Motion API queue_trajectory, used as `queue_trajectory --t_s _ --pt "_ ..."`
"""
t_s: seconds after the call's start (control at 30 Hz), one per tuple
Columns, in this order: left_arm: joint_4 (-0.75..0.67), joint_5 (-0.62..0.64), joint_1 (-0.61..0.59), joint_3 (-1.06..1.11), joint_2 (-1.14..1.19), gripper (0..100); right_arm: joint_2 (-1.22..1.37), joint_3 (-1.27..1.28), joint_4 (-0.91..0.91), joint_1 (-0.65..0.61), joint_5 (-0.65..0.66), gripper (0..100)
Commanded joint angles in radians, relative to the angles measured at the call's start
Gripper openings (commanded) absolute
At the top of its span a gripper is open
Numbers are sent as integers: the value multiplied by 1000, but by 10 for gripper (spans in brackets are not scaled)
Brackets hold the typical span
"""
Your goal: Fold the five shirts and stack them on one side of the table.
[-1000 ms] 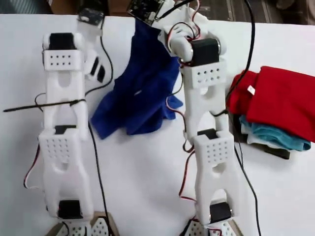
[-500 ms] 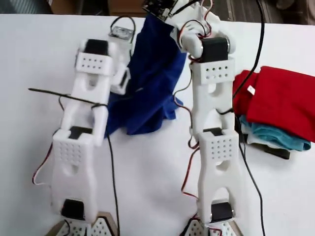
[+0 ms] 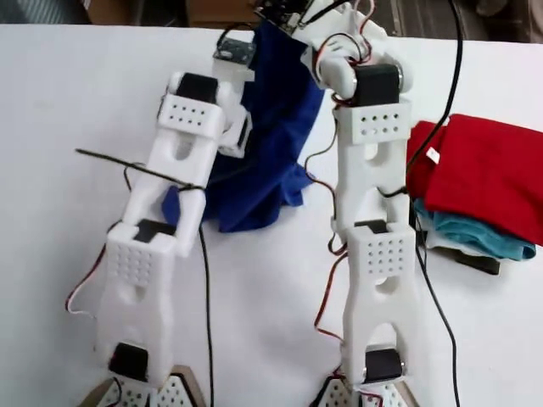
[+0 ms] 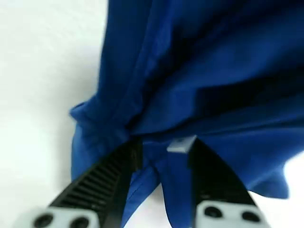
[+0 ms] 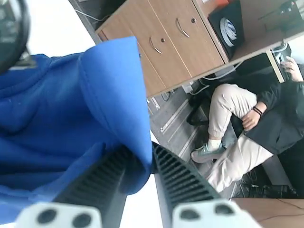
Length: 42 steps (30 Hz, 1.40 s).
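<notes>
A blue shirt (image 3: 271, 127) hangs bunched from the far table edge down onto the white table (image 3: 68, 110). My right gripper (image 3: 278, 13) holds its top edge up; in the right wrist view the right gripper (image 5: 144, 154) is shut on a fold of the blue shirt (image 5: 71, 118). My left gripper (image 3: 241, 136) presses against the shirt's left side. In the left wrist view the left gripper (image 4: 159, 148) is open, its fingers (image 4: 111, 178) straddling a bunch of blue shirt (image 4: 199, 71) fabric. A stack of folded shirts (image 3: 479, 170), red on top, lies at the right.
Under the red shirt lie a teal one (image 3: 471, 236) and paler and dark layers. Both white arms stretch up the table, with cables (image 3: 204, 288) trailing beside them. Bare tabletop lies at the left and near the front.
My left arm has swung right across the table until its gripper reached the blue shirt. The right arm shifted slightly right, and the shirt now hangs narrower.
</notes>
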Motion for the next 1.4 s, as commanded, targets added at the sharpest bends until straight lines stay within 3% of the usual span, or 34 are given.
queue_trajectory --t_s 0.0,0.33,0.53,0.73,0.87,1.17,1.37 --pt "-11 -40 -3 -8 32 151 -16 -11 -19 31 6 20" --pt "5 -158 -3 -2 60 139 -16 -11 -19 48 6 20" --pt "12 -157 0 -10 51 20 -16 -11 -19 54 6 20" --pt "72 -155 -8 -31 43 22 -16 -11 -19 56 6 20" --pt "167 -164 -63 -154 5 21 -8 -11 -21 68 5 20" --pt "175 -252 -206 -252 -186 21 -7 -5 -19 84 2 20" --pt "158 -244 -110 -82 -169 31 -7 -9 -21 68 2 20"
